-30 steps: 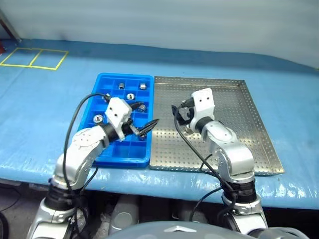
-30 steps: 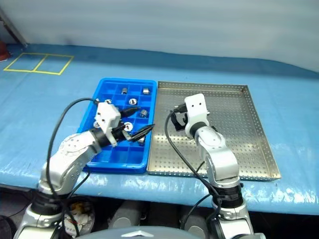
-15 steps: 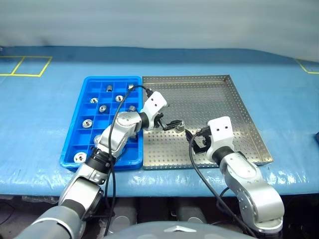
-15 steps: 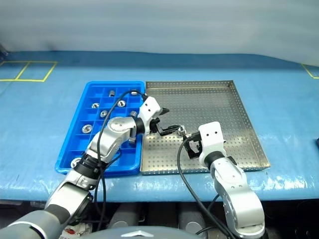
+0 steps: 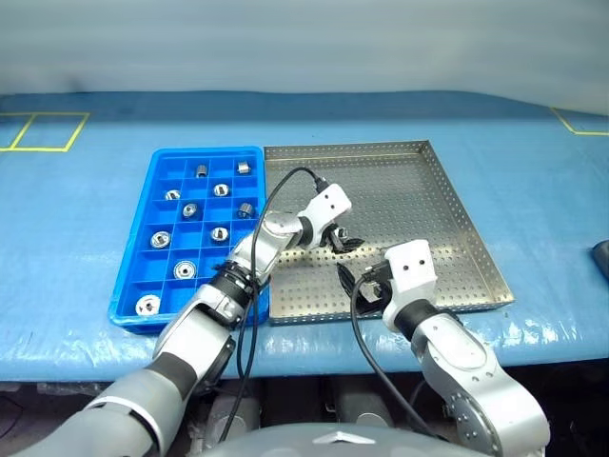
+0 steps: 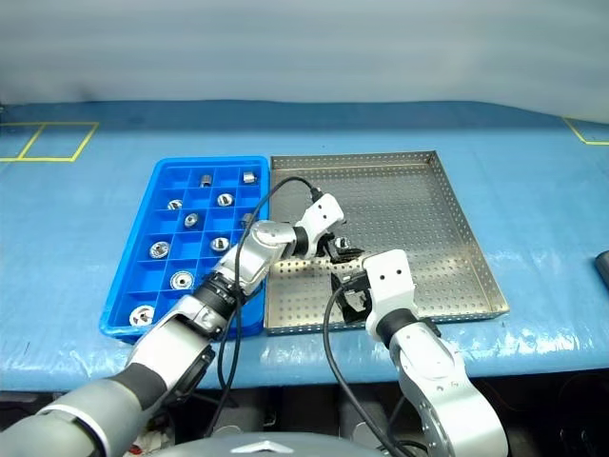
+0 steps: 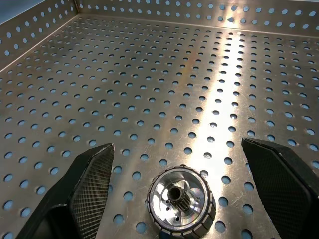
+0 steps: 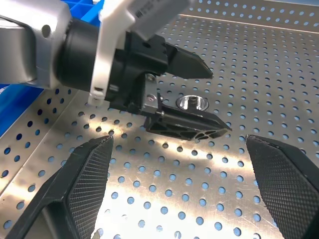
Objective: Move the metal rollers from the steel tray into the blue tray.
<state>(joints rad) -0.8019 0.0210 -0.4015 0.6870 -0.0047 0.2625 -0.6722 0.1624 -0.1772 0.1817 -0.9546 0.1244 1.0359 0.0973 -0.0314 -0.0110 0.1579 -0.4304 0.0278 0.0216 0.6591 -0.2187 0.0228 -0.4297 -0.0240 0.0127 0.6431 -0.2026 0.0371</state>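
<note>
Steel tray (image 5: 457, 219) holds one last metal roller (image 7: 182, 207) standing between the open fingers of the left gripper (image 5: 344, 244), which should settle level and close squarely before lifting toward the blue tray (image 5: 143, 276); the right gripper (image 8: 182, 199) waits open nearby.

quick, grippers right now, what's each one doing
Left gripper: open, fingers either side of a metal roller on the steel tray, not gripping.
Right gripper: open, holding nothing.
</note>
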